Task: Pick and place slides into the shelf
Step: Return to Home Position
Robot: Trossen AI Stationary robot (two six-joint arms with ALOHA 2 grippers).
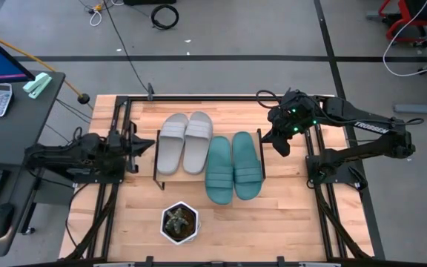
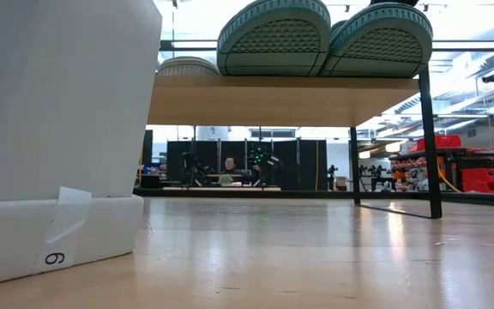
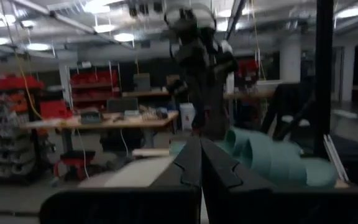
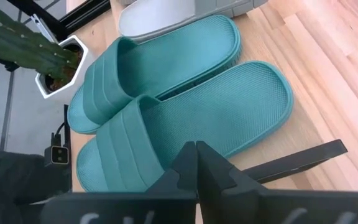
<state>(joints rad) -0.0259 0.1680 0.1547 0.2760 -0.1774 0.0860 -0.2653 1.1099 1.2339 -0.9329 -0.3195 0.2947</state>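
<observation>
All the slides lie sole-down on the shelf (image 1: 159, 159), side by side. The light grey pair (image 1: 186, 141) is on its left part and the teal-green pair (image 1: 233, 165) on its right part. In the low view the teal toes (image 2: 273, 39) overhang the shelf's board (image 2: 290, 99). My right gripper (image 1: 281, 143) hovers shut just off the shelf's right end, beside the teal pair (image 4: 166, 112). My left gripper (image 1: 136, 144) is shut and level, left of the shelf, clear of the grey pair.
A potted cactus in a white hexagonal pot (image 1: 179, 222) stands near the table's near edge, in front of the shelf; it fills the left of the low view (image 2: 58, 129). Black frame rails run along the table's left and right sides. A desk with a keyboard sits off the left.
</observation>
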